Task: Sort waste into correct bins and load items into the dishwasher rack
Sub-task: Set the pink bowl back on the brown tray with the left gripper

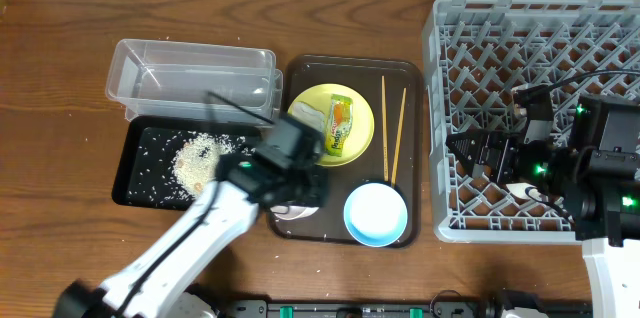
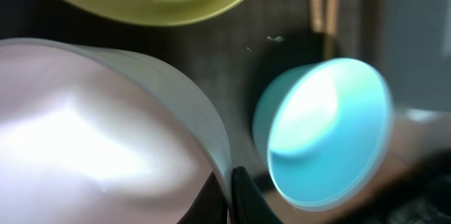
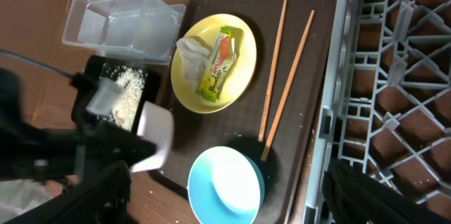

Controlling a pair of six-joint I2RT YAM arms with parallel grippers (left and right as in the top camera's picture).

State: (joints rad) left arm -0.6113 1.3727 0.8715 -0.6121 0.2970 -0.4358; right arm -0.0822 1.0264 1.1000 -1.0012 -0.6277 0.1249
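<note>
My left gripper (image 1: 292, 190) (image 2: 231, 199) is shut on the rim of the small white bowl (image 1: 296, 210) (image 2: 91, 132) (image 3: 158, 137), at the front left of the brown serving tray (image 1: 300, 70). The light-blue bowl (image 1: 375, 214) (image 2: 324, 132) (image 3: 225, 185) sits to its right. The pale-yellow plate (image 1: 362, 144) (image 3: 232, 94) holds the green-and-orange wrapper (image 1: 340, 123) (image 3: 218, 65) and the white tissue (image 1: 308, 113) (image 3: 190, 51). Two chopsticks (image 1: 391, 130) (image 3: 275, 69) lie to the right of the plate. Rice (image 1: 195, 158) lies in the black tray (image 1: 135, 163) (image 3: 95, 69). My right gripper (image 1: 465, 148) (image 3: 229, 182) is open and empty over the grey rack (image 1: 530, 18) (image 3: 394, 76).
The clear plastic tub (image 1: 190, 78) (image 3: 120, 23) stands behind the black tray, left of the serving tray. Loose rice grains are scattered across the black tray. The rack takes up the right side of the table.
</note>
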